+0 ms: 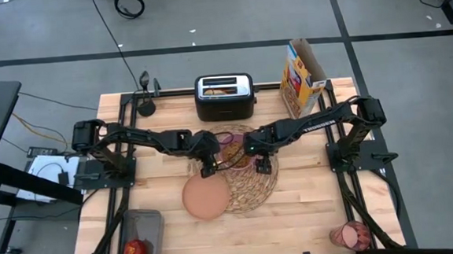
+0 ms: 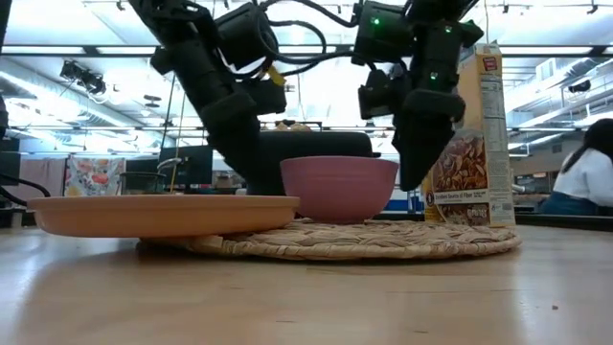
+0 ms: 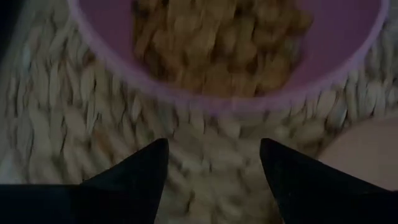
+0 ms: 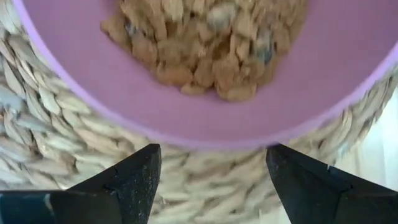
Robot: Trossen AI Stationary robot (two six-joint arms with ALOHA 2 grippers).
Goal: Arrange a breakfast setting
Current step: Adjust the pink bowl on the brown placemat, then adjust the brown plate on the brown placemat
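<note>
A round woven placemat (image 1: 250, 190) lies mid-table. On it stands a pink bowl (image 2: 339, 187) holding brown cereal (image 4: 199, 50). A salmon-brown plate (image 1: 206, 197) lies with one edge on the placemat's near-left rim. My left gripper (image 3: 211, 146) hovers open over the mat just left of the bowl (image 3: 217, 102). My right gripper (image 4: 211, 149) hovers open just right of the bowl, pointing steeply down. Neither has anything between its fingers. A red apple (image 1: 136, 248) lies in a grey bin at the near left. A pink tumbler (image 1: 350, 235) sits at the near right corner.
A black toaster (image 1: 224, 95) stands at the far edge behind the mat, and a yellow cereal box (image 1: 302, 79) stands open at the far right. The arm bases flank the table left and right. Bare wood shows along the near edge (image 1: 280, 226).
</note>
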